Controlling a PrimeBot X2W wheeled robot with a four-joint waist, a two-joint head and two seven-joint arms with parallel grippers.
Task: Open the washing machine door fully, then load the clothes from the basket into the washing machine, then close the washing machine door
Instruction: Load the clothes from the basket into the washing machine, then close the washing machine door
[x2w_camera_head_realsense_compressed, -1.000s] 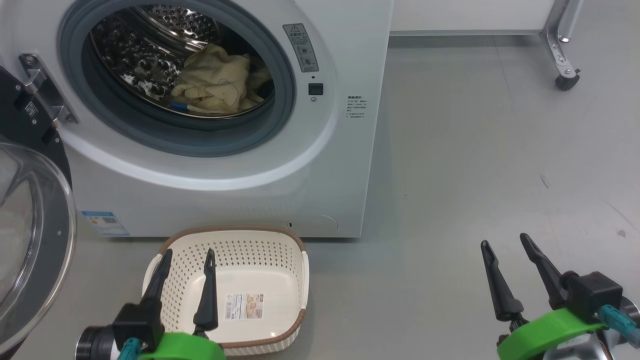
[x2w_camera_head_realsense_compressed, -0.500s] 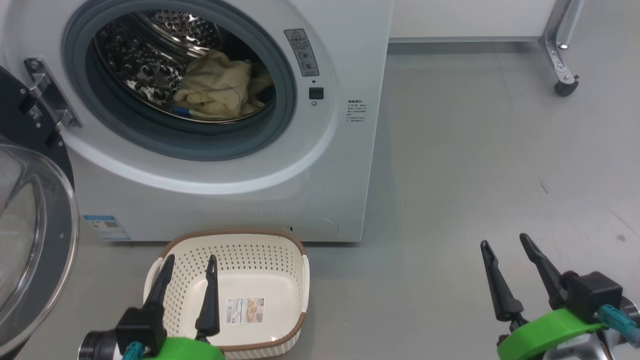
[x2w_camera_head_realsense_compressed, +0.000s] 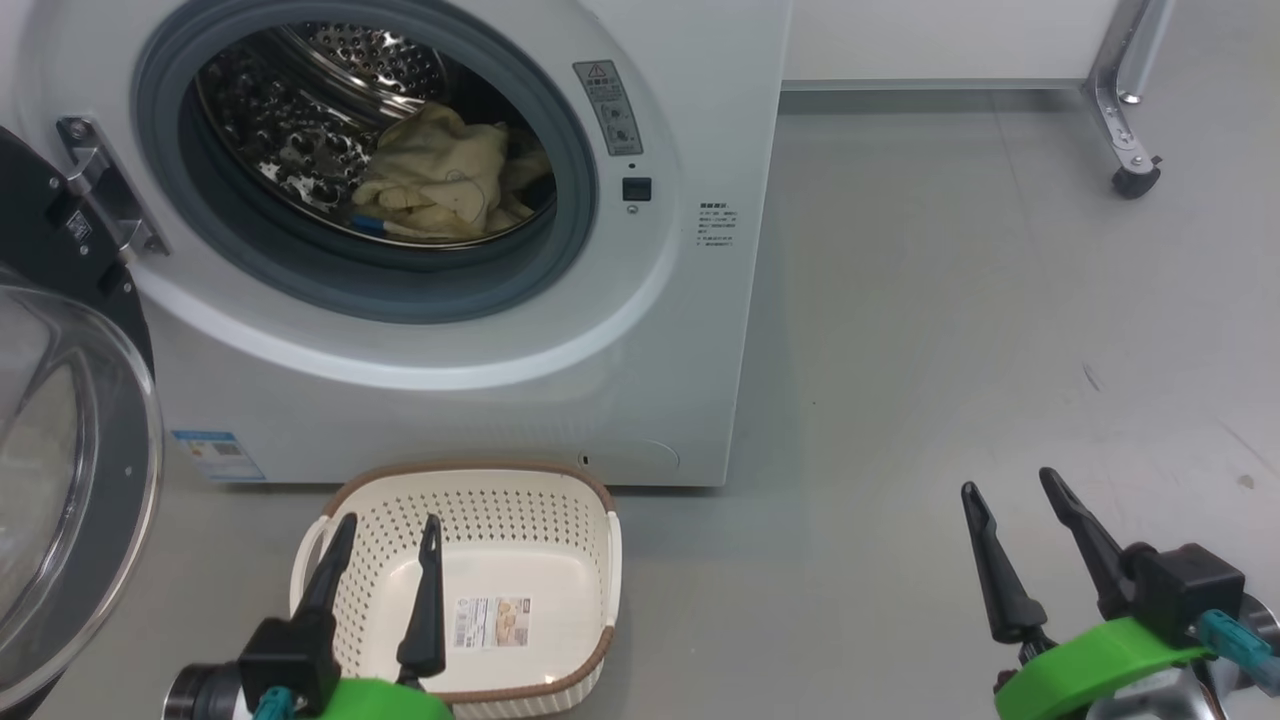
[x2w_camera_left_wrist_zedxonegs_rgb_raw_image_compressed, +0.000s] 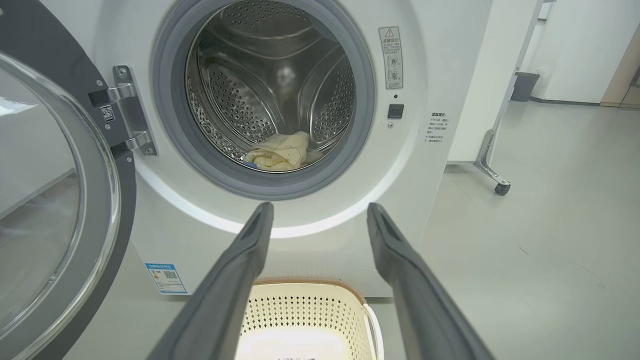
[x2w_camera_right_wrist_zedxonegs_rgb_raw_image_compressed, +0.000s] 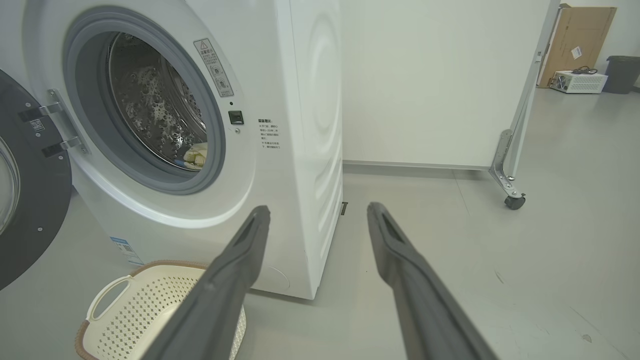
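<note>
Your washing machine door (x2w_camera_head_realsense_compressed: 70, 470) stands swung open at the left of the head view. It hangs off its steel hinge (x2w_camera_head_realsense_compressed: 105, 190), glass bowl facing you. The mouth of the washing machine (x2w_camera_head_realsense_compressed: 470, 400) is uncovered. The clothes (x2w_camera_head_realsense_compressed: 440, 180) lie in a cream-yellow heap low in the drum (x2w_camera_head_realsense_compressed: 290, 130), behind the grey gasket (x2w_camera_head_realsense_compressed: 400, 290). A sliver of blue shows at the heap's front edge, likely one of the blue pieces, too small to be sure.

The basket (x2w_camera_head_realsense_compressed: 500, 505) sits on the floor (x2w_camera_head_realsense_compressed: 900, 350) just in front of the machine, below the mouth. The label sticker (x2w_camera_head_realsense_compressed: 490, 620) on its bottom is in plain view.

Your left gripper (x2w_camera_head_realsense_compressed: 390, 522) hovers over the basket's near-left part, fingers spread wide, gripping nothing, pointing toward the machine. In the left wrist view they frame the basket's far rim and the drum beyond. Your right gripper (x2w_camera_head_realsense_compressed: 1008, 482) hangs over the floor well to the right of machine and basket, fingers also wide apart, nothing between them. A caster (x2w_camera_head_realsense_compressed: 1132, 180) on a metal frame leg stands at the far right.
</note>
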